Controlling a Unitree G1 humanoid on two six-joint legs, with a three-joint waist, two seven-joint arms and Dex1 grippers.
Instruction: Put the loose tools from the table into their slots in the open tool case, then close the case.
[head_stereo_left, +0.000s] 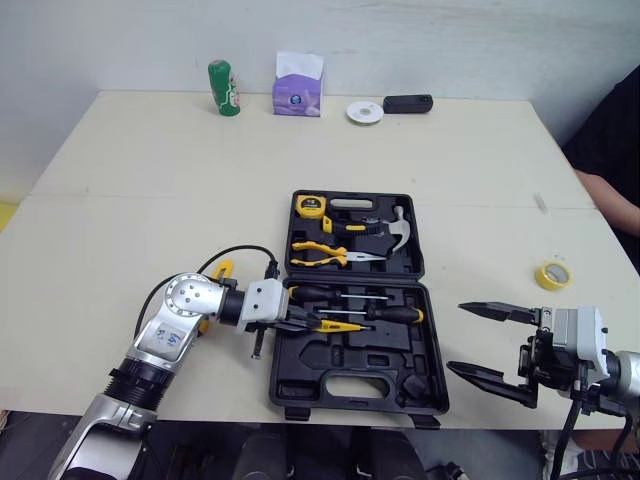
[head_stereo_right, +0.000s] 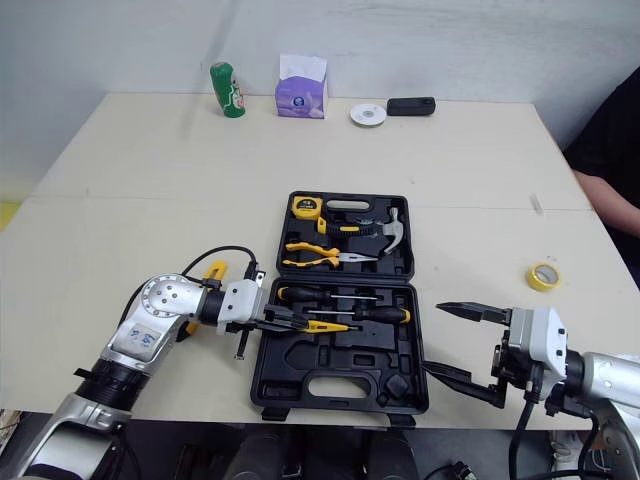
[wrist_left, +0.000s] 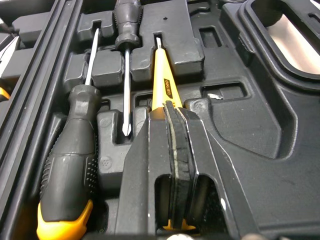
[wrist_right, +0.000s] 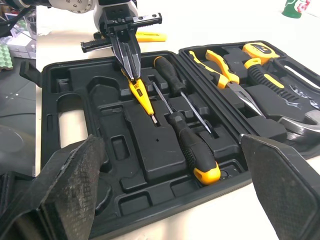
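Note:
The black tool case (head_stereo_left: 330, 385) lies open at the table's front centre. Its far half holds a tape measure (head_stereo_left: 310, 207), pliers (head_stereo_left: 325, 252) and a hammer (head_stereo_left: 395, 230). Two screwdrivers (head_stereo_left: 395, 313) lie in the near half. My left gripper (head_stereo_left: 300, 322) is shut, empty, just over a yellow tester screwdriver (wrist_left: 162, 87), which rests along a slot beside them. A yellow tool (head_stereo_left: 222, 270) lies on the table, partly hidden behind my left arm. To the right of the case, my right gripper (head_stereo_left: 456, 338) stands open, holding nothing.
A roll of yellow tape (head_stereo_left: 553, 274) lies on the table at the right. Along the far edge stand a green can (head_stereo_left: 224, 88), a purple tissue box (head_stereo_left: 298, 90), a white disc (head_stereo_left: 365, 112) and a black device (head_stereo_left: 407, 103). A person's arm (head_stereo_left: 610, 190) shows at the right edge.

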